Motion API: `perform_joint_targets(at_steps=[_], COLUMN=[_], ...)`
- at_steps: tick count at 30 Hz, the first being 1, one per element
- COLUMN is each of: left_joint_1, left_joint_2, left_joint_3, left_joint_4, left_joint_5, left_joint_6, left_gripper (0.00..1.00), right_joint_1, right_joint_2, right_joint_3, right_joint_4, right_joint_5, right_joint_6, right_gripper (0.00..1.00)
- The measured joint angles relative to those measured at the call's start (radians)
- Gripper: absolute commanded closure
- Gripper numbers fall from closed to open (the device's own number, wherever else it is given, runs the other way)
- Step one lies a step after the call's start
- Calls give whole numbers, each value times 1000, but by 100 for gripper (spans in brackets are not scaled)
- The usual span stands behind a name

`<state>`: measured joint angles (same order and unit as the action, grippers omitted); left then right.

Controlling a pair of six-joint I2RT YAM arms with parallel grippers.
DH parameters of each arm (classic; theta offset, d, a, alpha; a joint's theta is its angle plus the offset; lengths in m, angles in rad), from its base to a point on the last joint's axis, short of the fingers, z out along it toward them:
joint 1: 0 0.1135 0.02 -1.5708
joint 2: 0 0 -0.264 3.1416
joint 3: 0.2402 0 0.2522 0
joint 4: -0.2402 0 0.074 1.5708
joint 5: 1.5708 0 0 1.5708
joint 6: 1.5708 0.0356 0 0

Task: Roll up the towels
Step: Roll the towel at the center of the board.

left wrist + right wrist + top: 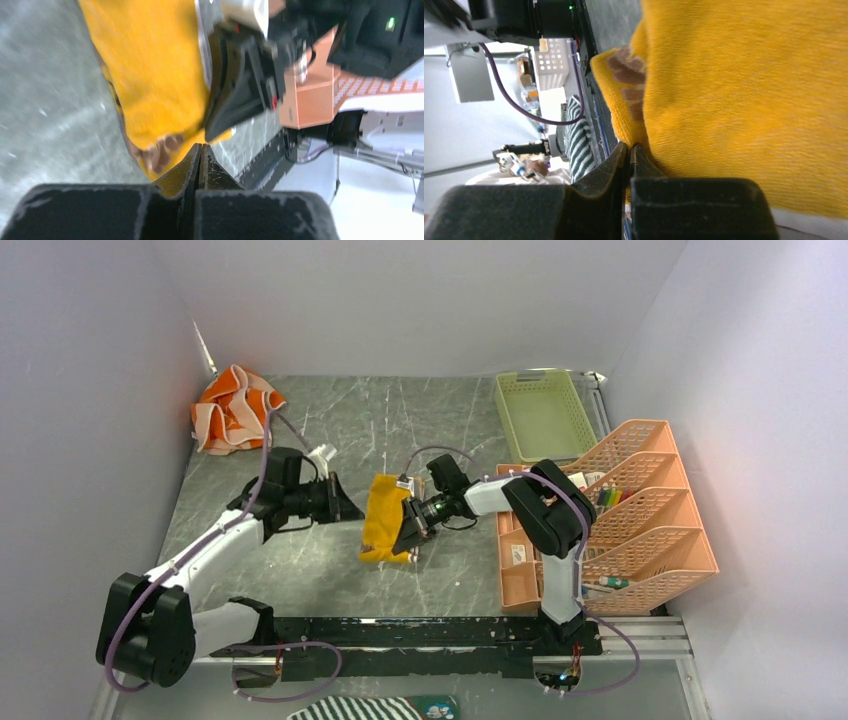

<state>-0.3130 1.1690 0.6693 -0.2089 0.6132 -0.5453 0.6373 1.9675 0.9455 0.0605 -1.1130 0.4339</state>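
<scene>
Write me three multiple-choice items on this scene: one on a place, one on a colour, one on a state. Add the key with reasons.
1. Where on the table does the orange towel lie?
A. the middle
B. the far left corner
C. the near right edge

2. What colour is the smaller towel between the left end effector and the right end effector?
A. blue
B. green
C. mustard-yellow

3. The orange towel is
A. crumpled in a heap
B. rolled tight
C. spread flat

Key:
1 B: the top view shows it where the far and left walls meet.
2 C: both wrist views show mustard-yellow cloth at the fingertips.
3 A: its folds bunch unevenly, with no roll and no flat sheet.
</scene>
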Motion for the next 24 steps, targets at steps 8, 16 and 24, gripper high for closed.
perform_joint_targets(at_steps=[8,16,24], left_joint_1=[-169,-229,-230], left_joint_2=[-30,83,198], left_joint_3=[-117,-157,-159], left_joint_4=[50,228,343], left_joint_5=[35,-29,-94], left_joint_6=[-48,-143,-204], left_gripper=[93,93,93], right_joint_1=[-77,-89,-88], right_joint_2=[94,117,119], right_joint_3=[-5,9,31], right_joint_4=[70,60,7], right_joint_5=[-10,-22,-14], right_joint_6=[116,129,96], right_gripper=[100,100,100])
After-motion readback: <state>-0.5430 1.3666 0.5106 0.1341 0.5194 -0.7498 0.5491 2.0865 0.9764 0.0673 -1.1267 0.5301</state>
